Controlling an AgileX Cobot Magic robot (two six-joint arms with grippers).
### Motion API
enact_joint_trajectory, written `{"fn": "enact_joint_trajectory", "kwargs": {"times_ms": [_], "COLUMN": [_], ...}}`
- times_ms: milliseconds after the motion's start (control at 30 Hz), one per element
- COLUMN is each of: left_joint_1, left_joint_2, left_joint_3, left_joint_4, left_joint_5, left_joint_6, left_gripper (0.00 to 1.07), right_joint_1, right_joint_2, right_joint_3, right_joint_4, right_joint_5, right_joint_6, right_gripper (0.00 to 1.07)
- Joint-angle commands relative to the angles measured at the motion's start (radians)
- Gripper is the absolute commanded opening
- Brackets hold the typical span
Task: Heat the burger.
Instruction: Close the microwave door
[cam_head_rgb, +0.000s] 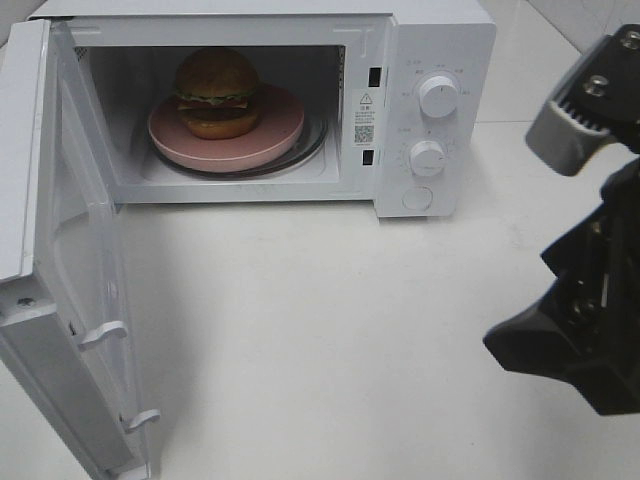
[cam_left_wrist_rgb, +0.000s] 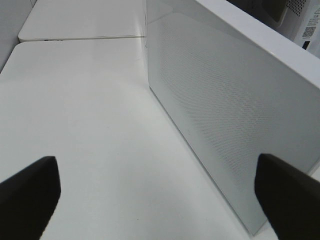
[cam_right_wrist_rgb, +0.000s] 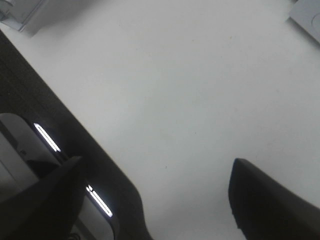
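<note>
Right arm (cam_head_rgb: 585, 330) first. Its black casing fills the near right edge of the high view, a grey bracket (cam_head_rgb: 575, 120) above it, all hanging over the white table (cam_head_rgb: 320, 330).

Over to its wrist camera: the right gripper (cam_right_wrist_rgb: 155, 200) has its two dark fingers (cam_right_wrist_rgb: 270, 200) well apart, with only bare tabletop between them. A dark body (cam_right_wrist_rgb: 25, 95) with two bright strips runs beside one finger.

On the other side, the left gripper (cam_left_wrist_rgb: 157, 200) is spread wide too and empty, hovering low over the table. The microwave door (cam_left_wrist_rgb: 225, 100) is just beside one fingertip; whether it touches the dotted panel, I cannot tell.

Now the microwave (cam_head_rgb: 430, 60) — white, at the back of the table. Its door is swung fully out on the left of the high view, with two latch hooks (cam_head_rgb: 103, 333) showing on the inner face.

Inside sits the burger (cam_head_rgb: 217, 92), upright, its glossy brown bun showing lettuce at the seam. It sits on a pink plate (cam_head_rgb: 270, 135), which rests on the glass turntable (cam_head_rgb: 318, 140).

The right arm hangs well apart from it.

On the control panel there is an upper knob (cam_head_rgb: 438, 96), a lower knob (cam_head_rgb: 427, 158) and a round button (cam_head_rgb: 417, 198) beneath them.
</note>
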Motion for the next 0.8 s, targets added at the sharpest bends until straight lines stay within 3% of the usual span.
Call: {"fn": "enact_joint_trajectory", "kwargs": {"times_ms": [33,300,567,800], "left_joint_1": [-0.005,-0.005,-0.005,-0.005], "left_joint_2": [-0.02,-0.02,-0.02,-0.02], "left_joint_3": [0.001,0.001,0.001,0.001], "left_joint_4": [-0.004,-0.004,-0.004,-0.004], "left_joint_5": [-0.006,-0.006,-0.006,-0.006], "left_joint_6": [-0.006,-0.006,-0.006,-0.006], "left_gripper": [0.98,0.98,0.98,0.98], "right_joint_1": [0.001,0.001,-0.004,-0.141], "right_joint_2": [-0.056,-0.202,-0.404,-0.542], "right_joint_3": [0.006,0.006,0.006,0.006], "right_joint_4": [0.004,0.003,-0.01,-0.05], "right_joint_5": [0.11,0.352,0.362,0.365], "right_joint_6": [0.045,0.119,0.13,0.182], "right_gripper": [0.76,0.76,0.76,0.76]}}
